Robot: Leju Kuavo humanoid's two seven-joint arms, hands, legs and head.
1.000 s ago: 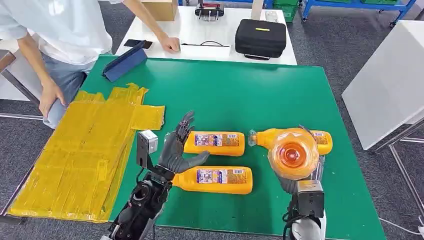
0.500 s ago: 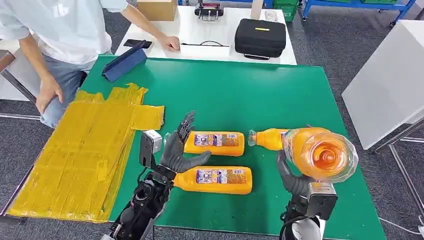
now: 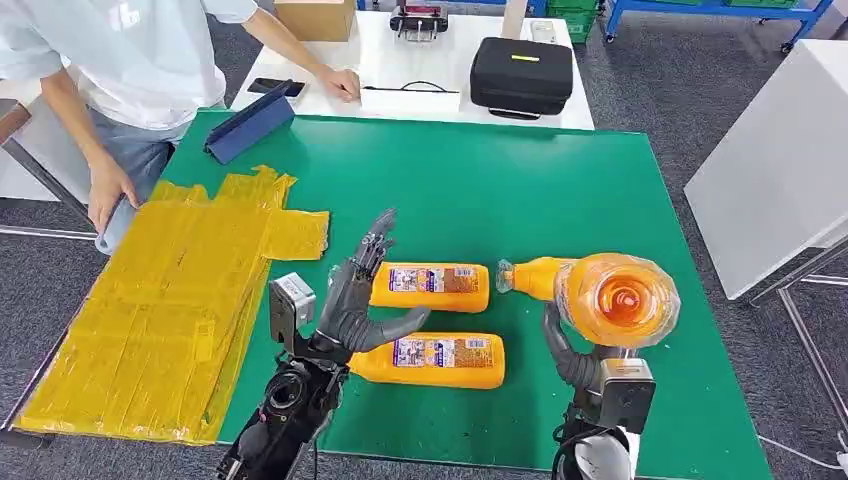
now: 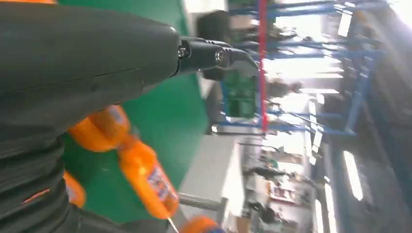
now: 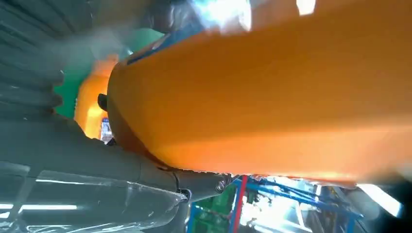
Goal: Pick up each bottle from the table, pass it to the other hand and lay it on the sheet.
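The sheet [image 3: 160, 320] is spread over the table's [image 3: 500, 180] left edge. Two bottles [image 3: 430, 287] are laid side by side right of it. A third bottle [image 3: 617, 298] is held above the table's right side by the right hand [image 3: 572, 358].

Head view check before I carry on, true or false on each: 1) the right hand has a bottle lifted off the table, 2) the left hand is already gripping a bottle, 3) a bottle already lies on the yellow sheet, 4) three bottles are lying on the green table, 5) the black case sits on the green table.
1) True: the right hand holds a bottle up, its neck toward the camera.
2) False: the left hand is open, fingers spread, beside the lying bottles.
3) False: the yellow sheet has no bottle on it.
4) True: two labelled bottles lie side by side, and a third lies partly behind the held one.
5) False: the black case sits on the white table beyond the green table.
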